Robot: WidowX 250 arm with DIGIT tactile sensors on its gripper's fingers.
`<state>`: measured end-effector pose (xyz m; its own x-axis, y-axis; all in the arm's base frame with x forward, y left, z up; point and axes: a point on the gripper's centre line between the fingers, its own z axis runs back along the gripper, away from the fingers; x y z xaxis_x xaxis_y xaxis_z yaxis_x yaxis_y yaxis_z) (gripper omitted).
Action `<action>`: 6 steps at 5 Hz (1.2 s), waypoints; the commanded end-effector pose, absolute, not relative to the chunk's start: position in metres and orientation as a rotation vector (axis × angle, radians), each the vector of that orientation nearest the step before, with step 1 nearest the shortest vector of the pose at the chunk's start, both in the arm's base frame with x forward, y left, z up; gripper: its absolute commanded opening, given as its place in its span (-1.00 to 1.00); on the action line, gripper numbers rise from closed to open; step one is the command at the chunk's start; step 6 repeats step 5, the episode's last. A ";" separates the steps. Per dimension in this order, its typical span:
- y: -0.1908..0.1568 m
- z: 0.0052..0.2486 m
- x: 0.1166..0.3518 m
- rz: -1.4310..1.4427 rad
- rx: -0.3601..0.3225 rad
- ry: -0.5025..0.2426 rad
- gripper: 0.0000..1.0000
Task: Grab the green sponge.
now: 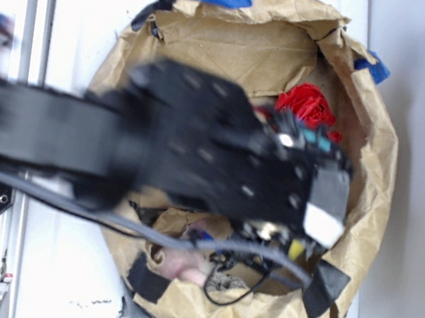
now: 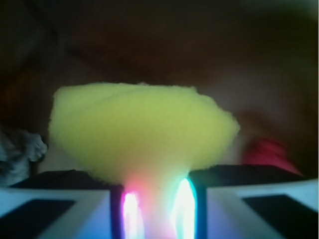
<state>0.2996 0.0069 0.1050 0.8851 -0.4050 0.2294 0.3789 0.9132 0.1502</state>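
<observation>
The green sponge (image 2: 139,129), a bright yellow foam block, fills the middle of the wrist view. Its lower part is pinched narrow between my two fingers, and it flares out wide above them. My gripper (image 2: 155,206) is shut on it. In the exterior view my black arm and gripper (image 1: 299,217) reach over the brown paper-lined bowl (image 1: 370,148) and cover most of its inside. Only a small yellow bit of the sponge (image 1: 295,249) peeks out under the gripper there.
A crumpled red paper ball (image 1: 307,105) lies at the bowl's back right; it shows as a red blur (image 2: 269,152) in the wrist view. A pink plush toy (image 1: 183,263) lies near the bowl's front, beside loose cables (image 1: 236,276). Grey fabric (image 2: 20,149) sits at left.
</observation>
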 end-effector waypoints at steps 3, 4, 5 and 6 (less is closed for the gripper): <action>0.013 0.201 0.253 0.047 -0.043 -0.246 -1.00; 0.010 0.198 0.254 0.025 0.000 -0.269 -1.00; 0.008 0.198 0.254 0.010 0.010 -0.283 -1.00; 0.008 0.198 0.254 0.010 0.010 -0.283 -1.00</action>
